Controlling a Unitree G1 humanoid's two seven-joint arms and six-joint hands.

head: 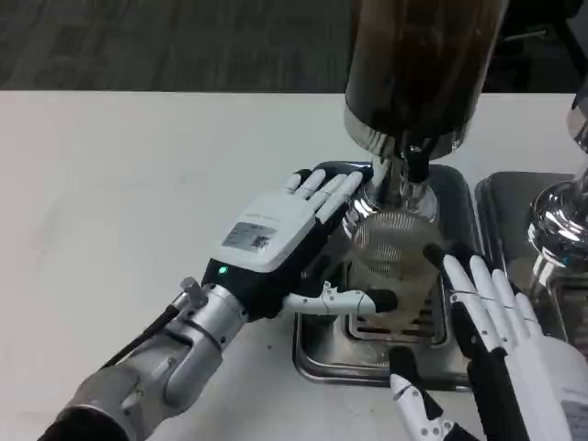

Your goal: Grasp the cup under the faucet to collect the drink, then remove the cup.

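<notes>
A clear plastic cup (390, 253) stands on the drip tray (322, 354) right under the chrome faucet (411, 165) of a drink dispenser (423, 64) with a dark tank. My left hand (276, 234) is open to the left of the cup, fingers reaching behind it and thumb (354, 299) across its front. To the cup's lower right lies my right hand (501, 344), fingers stretched out and apart, pointing up the table. Its tips are close to the cup's right side, and I cannot tell whether they touch. No liquid is visible in the cup.
A second chrome dispenser base (560, 225) on its own steel tray (501, 197) stands at the right edge, close to my right hand. White table (138, 184) spreads out to the left. The dispenser body overhangs the cup.
</notes>
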